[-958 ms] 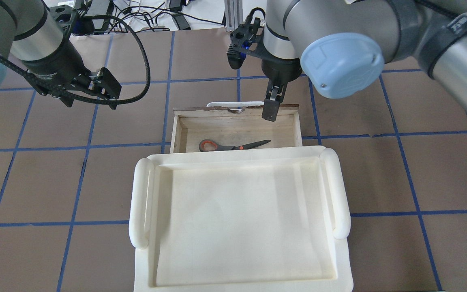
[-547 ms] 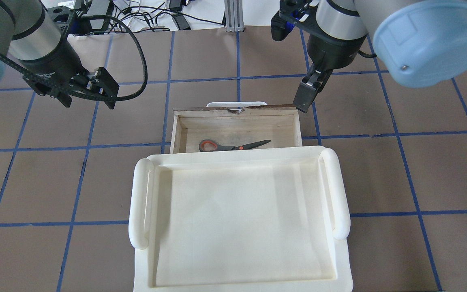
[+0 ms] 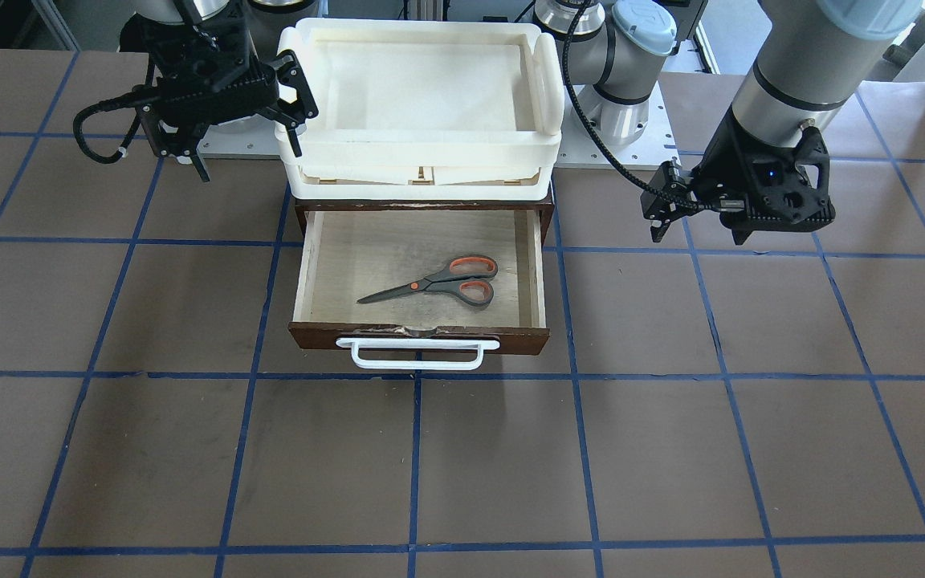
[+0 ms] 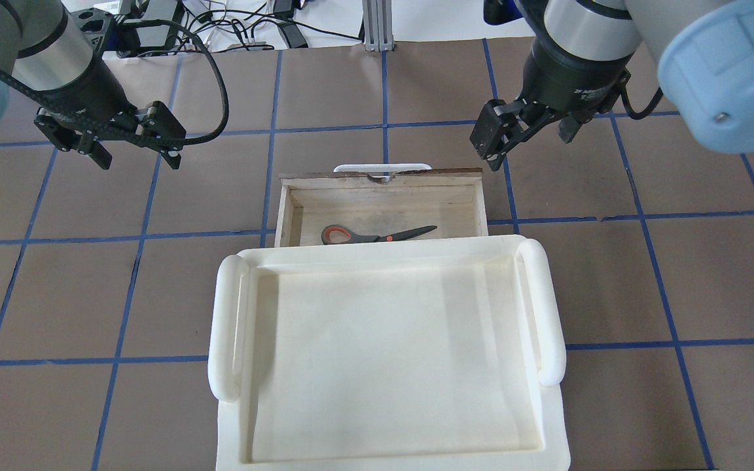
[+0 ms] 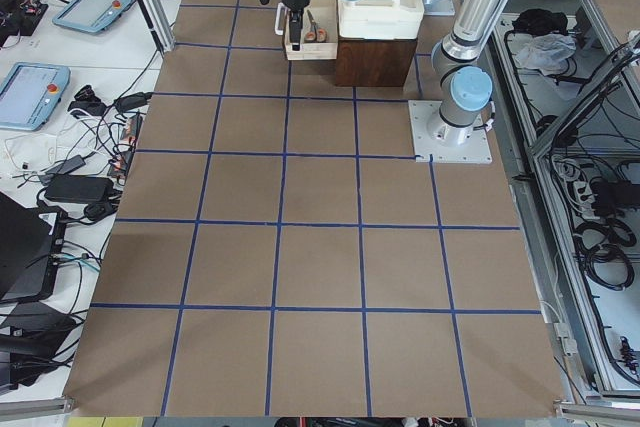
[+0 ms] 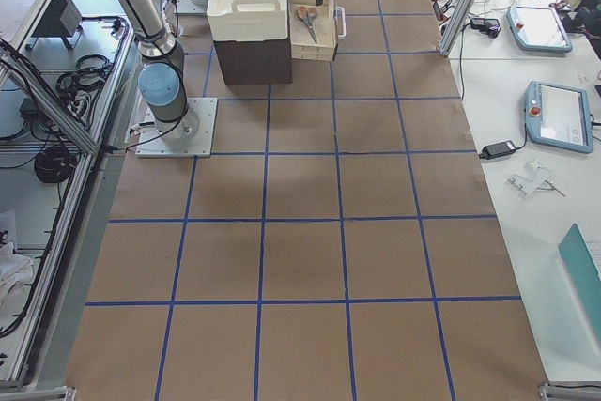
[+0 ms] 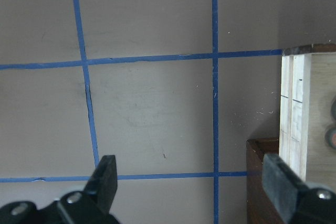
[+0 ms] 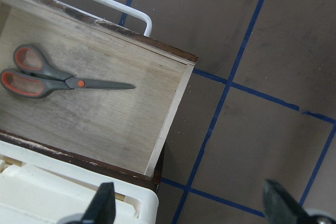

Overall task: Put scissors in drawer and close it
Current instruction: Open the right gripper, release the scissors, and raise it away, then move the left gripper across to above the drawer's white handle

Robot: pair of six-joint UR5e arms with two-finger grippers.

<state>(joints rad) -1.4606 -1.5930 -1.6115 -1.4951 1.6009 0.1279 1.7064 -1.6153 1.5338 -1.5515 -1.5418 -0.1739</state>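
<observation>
Overhead exterior view first: the small scissors with dark grey handles lined in orange-red (image 4: pixel 377 234) are lying flat on the pale plywood floor of the wide, shallow wooden drawer with the dark brown front (image 4: pixel 383 175). Their loops are toward the robot's left and the dark blades point to its right. Nothing is touching them. The drawer is pulled out, its white bar handle (image 4: pixel 382 167) facing away from the robot, so it's not closed yet. The big cream-white plastic tray (image 4: pixel 383 252) sits on top of the dark cabinet and hides the drawer's back part from this angle.

The right gripper (image 4: pixel 527 134) hangs in the air just off the drawer's front right corner, fingers spread wide, holding nothing. The right wrist view looks down on the scissors and that corner. The left gripper (image 4: pixel 136 154) is well off to the drawer's left over the brown table with blue tape lines (image 4: pixel 207 196), also spread wide and empty.
</observation>
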